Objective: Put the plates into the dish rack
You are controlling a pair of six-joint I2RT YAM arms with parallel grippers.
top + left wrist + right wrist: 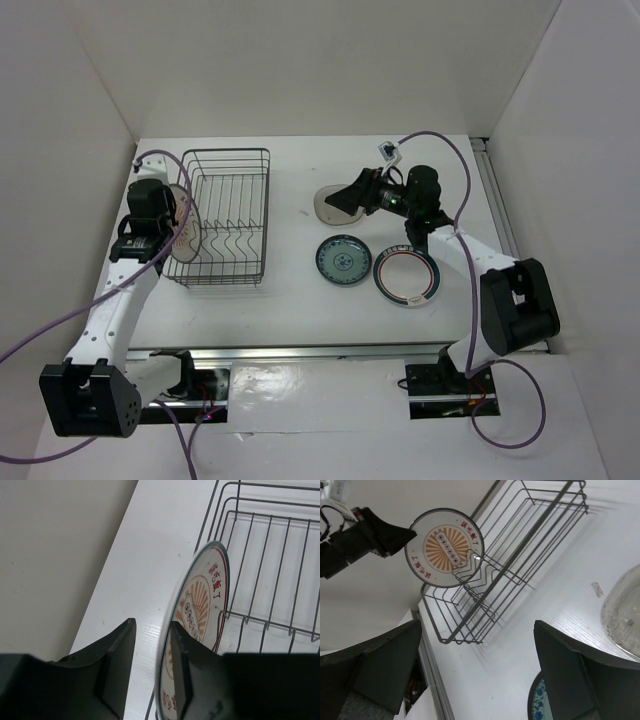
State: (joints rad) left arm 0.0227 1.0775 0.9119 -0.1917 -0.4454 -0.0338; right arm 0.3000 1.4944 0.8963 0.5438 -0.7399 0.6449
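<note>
The white plate with the orange sunburst (200,605) stands on edge at the left end of the dark wire dish rack (225,160), its lower part inside the rack wall. My left gripper (152,625) straddles its rim. The right finger lies against the patterned face, and bare table shows between the left finger and the plate. The plate and rack (520,553) also show in the right wrist view (447,547). My right gripper (335,200) is wide open and empty over the translucent grey plate (328,203). The teal plate (343,259) and the green-and-red-rimmed plate (406,276) lie flat.
White walls enclose the table on the left, back and right. The rack (270,486) holds upright prongs near its front. A metal rail (300,352) runs along the near table edge. The right arm's cable (440,140) loops above the back right.
</note>
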